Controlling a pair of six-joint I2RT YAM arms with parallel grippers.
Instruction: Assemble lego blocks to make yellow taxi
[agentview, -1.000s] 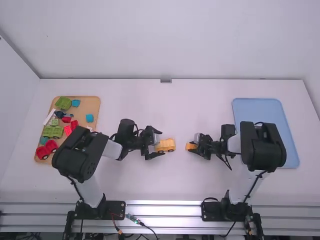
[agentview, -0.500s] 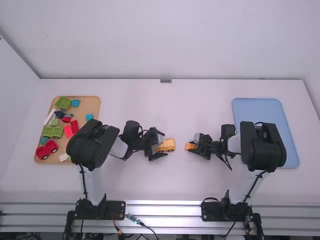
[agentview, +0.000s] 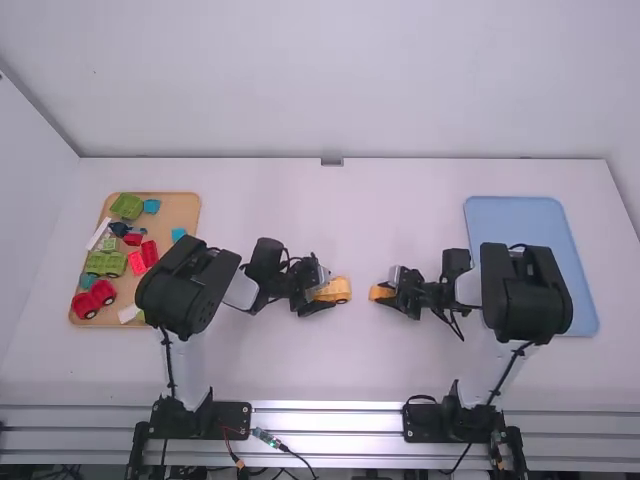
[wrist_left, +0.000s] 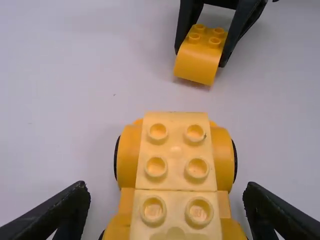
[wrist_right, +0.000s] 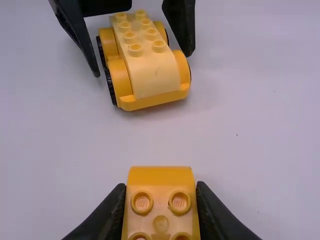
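Straddling the yellow wheeled base (wrist_left: 176, 159) with the left gripper (agentview: 325, 289), held its fingers open, apart from both sides. Gripped the small yellow block (wrist_right: 160, 177) between the fingers of the right gripper (agentview: 386, 292), at three o'clock from the base in the high view. Had the wooden tray (agentview: 180, 208) between nine and ten o'clock from the base.

Robotics lab, two robot arms (agentview: 182, 290) mounted on metal rails (agentview: 325, 419), white surface (agentview: 300, 370), plain white walls (agentview: 330, 80)
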